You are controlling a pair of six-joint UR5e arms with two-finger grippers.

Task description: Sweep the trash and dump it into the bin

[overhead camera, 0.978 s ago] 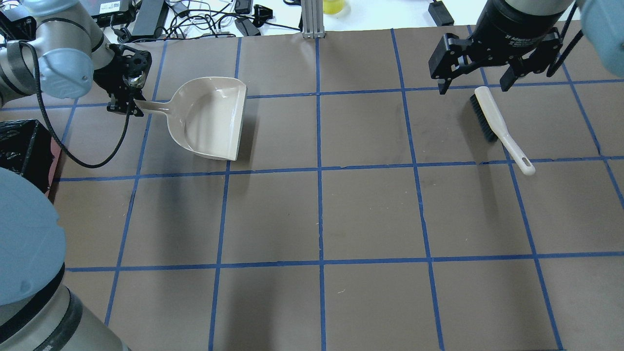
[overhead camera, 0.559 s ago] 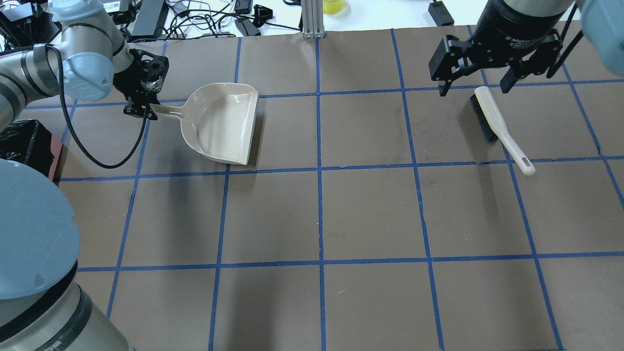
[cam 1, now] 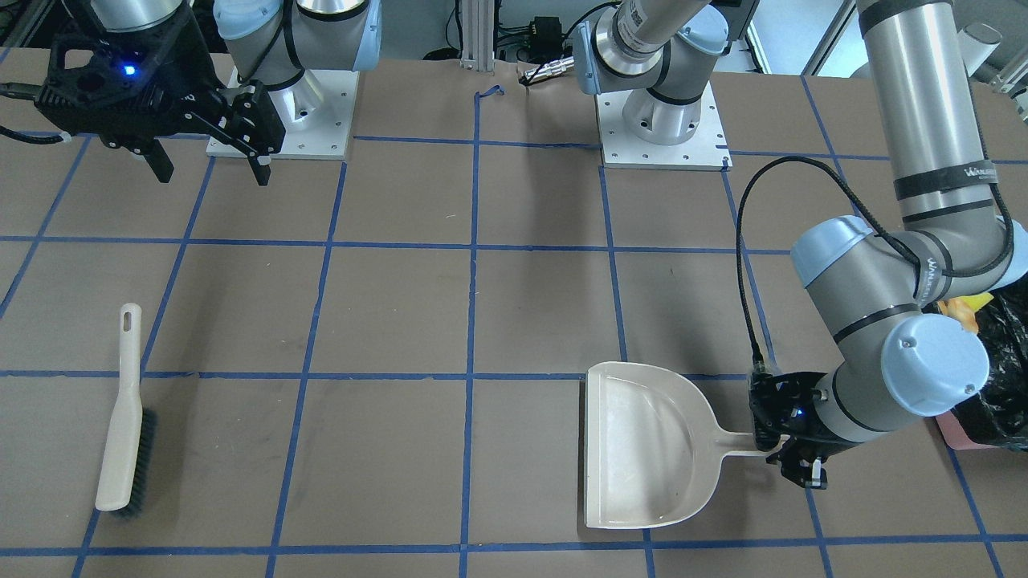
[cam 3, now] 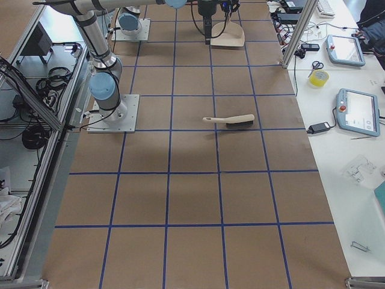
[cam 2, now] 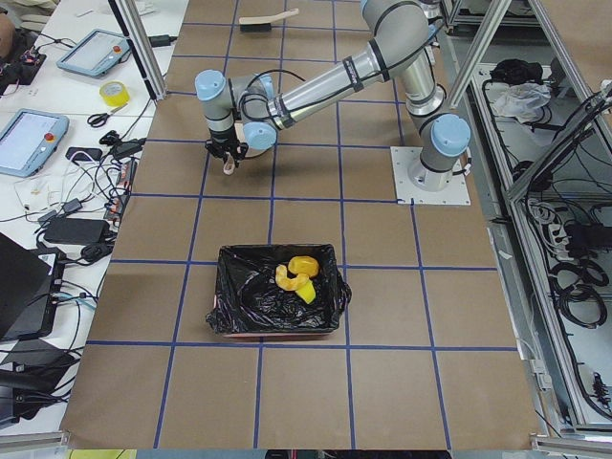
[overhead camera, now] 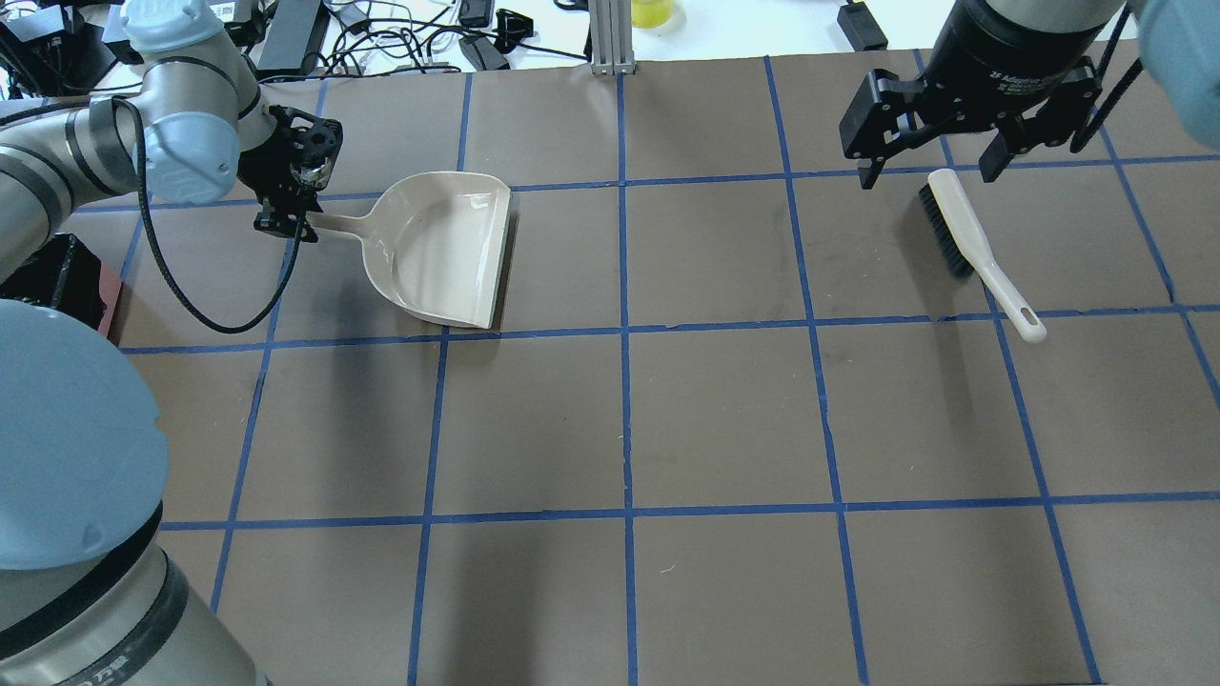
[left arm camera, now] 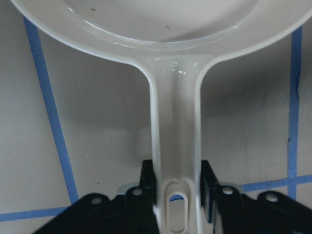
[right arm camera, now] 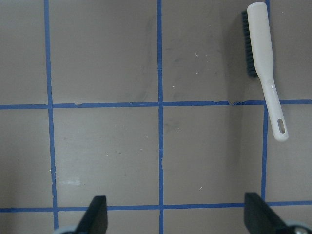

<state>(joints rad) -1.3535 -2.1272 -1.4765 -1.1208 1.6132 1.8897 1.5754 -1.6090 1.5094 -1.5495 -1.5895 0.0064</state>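
The bin, lined with a black bag, stands at the table's left end; it also shows in the front view and the overhead view. Yellow and orange trash pieces lie inside it. My left gripper is shut on the handle of the empty beige dustpan, which is held above the table, also seen in the front view and the left wrist view. My right gripper is open and empty, raised above the brush.
The brush lies on the table at the far right, also seen in the front view and right wrist view. Cables and devices lie beyond the table's far edge. Blue tape lines grid the brown surface.
My left arm has carried the dustpan to the right, away from the bin, and turned it a little. The right arm and the brush have not moved.
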